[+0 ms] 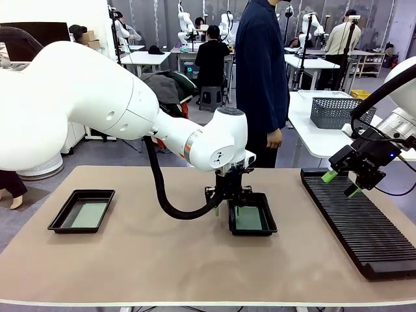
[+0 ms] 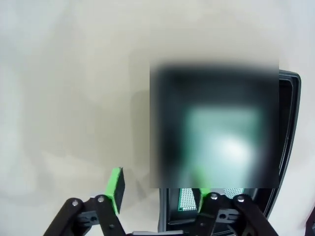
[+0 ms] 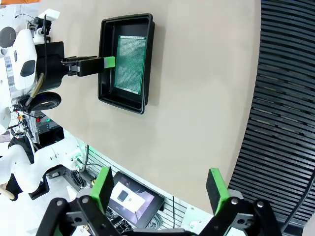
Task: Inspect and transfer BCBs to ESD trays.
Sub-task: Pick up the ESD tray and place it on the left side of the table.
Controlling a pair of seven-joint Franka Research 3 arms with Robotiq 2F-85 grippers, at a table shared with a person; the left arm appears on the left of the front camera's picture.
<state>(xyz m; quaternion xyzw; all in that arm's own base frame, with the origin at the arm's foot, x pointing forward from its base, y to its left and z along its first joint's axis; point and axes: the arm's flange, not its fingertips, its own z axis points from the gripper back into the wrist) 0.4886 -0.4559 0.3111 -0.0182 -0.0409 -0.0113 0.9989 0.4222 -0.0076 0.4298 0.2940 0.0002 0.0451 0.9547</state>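
Two black ESD trays lie on the tan table, one at the left point(image 1: 57, 223) and one in the middle point(image 1: 269, 224). Each holds a pale-green BCB: one in the left tray point(image 1: 88, 214), one in the middle tray point(image 1: 249, 220). My left gripper point(image 1: 226, 208) hangs over the middle tray's left rim. In the left wrist view its jaws point(image 2: 160, 191) stand apart astride the tray wall point(image 2: 165, 206), one pad outside and one over the BCB point(image 2: 187, 199). My right gripper point(image 1: 341, 182) hovers open and empty over the rack; its own view point(image 3: 160, 189) shows the middle tray point(image 3: 125, 19) and BCB point(image 3: 130, 64).
A long black ribbed rack point(image 1: 364, 224) lies along the table's right side. A person in dark clothes point(image 1: 260, 78) stands at the far edge. A grey basket point(image 1: 335, 112) sits on a white table behind. Bare tabletop lies between the two trays.
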